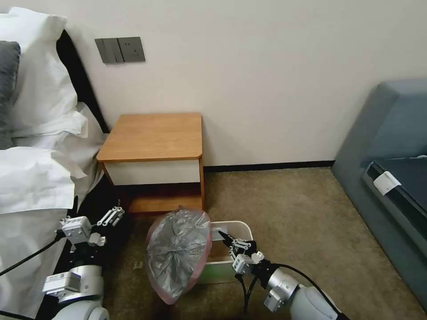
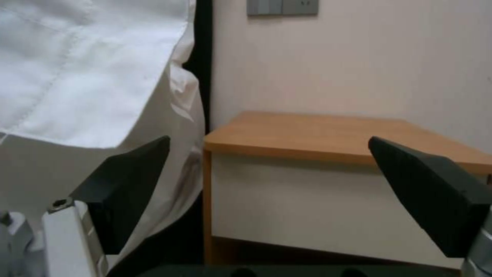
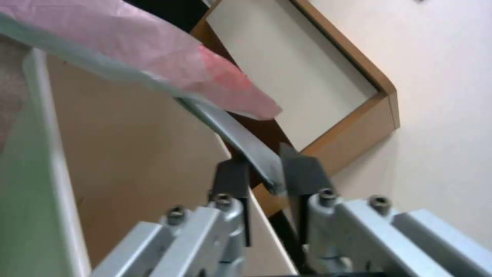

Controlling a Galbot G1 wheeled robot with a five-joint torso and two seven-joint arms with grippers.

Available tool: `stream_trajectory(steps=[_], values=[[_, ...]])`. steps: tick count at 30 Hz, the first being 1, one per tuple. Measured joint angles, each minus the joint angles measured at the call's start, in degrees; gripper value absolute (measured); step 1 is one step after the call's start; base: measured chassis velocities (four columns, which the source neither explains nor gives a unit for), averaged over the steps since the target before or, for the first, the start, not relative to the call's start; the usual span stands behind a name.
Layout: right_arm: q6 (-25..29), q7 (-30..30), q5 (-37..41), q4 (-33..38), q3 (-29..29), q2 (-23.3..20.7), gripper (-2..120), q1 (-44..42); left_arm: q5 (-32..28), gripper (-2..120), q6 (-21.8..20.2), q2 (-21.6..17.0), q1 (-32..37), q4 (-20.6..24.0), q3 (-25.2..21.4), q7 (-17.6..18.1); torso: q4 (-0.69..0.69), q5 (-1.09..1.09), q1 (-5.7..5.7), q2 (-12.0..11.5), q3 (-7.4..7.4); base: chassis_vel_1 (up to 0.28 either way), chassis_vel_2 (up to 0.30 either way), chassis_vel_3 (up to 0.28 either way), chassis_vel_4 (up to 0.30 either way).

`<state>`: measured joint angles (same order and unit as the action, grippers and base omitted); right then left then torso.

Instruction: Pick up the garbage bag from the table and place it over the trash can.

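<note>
Two pincers show in the head view, low in front of the robot. The right pincer (image 1: 227,240) sits at the near right part of the trash can (image 1: 242,229), its fingers narrowed onto a thin strip of the garbage bag (image 1: 179,253). In the right wrist view that grey strip (image 3: 241,142) runs between the two dark fingertips (image 3: 302,173), with the bag's pinkish-red rim (image 3: 169,65) stretched above the bin's inner wall (image 3: 133,146).

The bag stands bulged and roughly upright against the left end of the trash can, its crinkly grey plastic ringed by the pink rim, its lower end hanging past the bin's near left corner toward the carpet (image 1: 311,231). Much of the bin's opening on the right remains uncovered.

The left pincer (image 1: 116,215) is held well apart from the bag, beside the white bed linen (image 1: 35,178), with its fingers spread wide; the left wrist view shows its two dark pads (image 2: 123,188) far apart, facing the surface (image 2: 328,134) and its white drawer front (image 2: 318,207).

The surface (image 1: 153,135) stands against the wall just behind the trash can.
</note>
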<state>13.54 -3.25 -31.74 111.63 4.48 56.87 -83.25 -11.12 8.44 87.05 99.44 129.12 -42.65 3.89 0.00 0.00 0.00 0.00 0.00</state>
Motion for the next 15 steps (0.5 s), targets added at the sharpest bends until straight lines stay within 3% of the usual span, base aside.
stream_trajectory(steps=[7,15], values=[[0.6,-1.3,3.9,1.6,2.6,-2.7,40,-2.0,0.3,97,0.0,-0.2,0.1,0.0,0.3,0.0,0.00,0.01,0.00,0.0,0.00,0.000,0.000,0.000,0.000],[1.5,-2.1,8.7,5.1,10.6,-7.1,72,-5.5,0.2,97,-0.6,-1.3,-0.2,-0.3,0.4,-0.2,-0.01,0.00,0.00,0.0,0.00,0.000,0.000,0.000,0.000]])
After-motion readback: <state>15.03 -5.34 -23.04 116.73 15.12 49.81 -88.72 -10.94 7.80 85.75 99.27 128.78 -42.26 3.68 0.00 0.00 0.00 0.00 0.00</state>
